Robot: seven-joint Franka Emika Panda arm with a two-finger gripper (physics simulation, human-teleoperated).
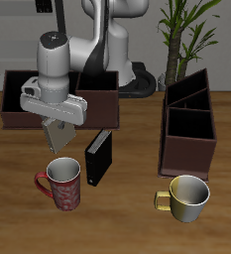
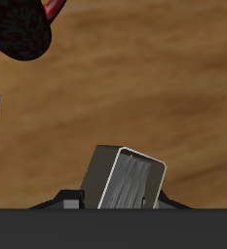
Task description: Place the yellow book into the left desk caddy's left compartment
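My gripper [image 1: 59, 137] is shut on the yellow book [image 1: 58, 133], a small grey-olive book with pale striped page edges. It holds the book above the table, just behind a red mug. In the wrist view the book [image 2: 125, 179] sits between my fingers [image 2: 70, 200], over bare wood. The left desk caddy [image 1: 189, 127] is a wide, low dark brown box. It stands right behind the gripper, and its compartments look empty.
A red mug [image 1: 64, 184] stands near the front edge below the gripper and shows in the wrist view [image 2: 22, 24]. A black book [image 1: 99, 157] stands upright beside it. A yellow mug [image 1: 186, 196] stands before the right caddy. A wide low caddy [image 1: 18, 111] is behind the gripper.
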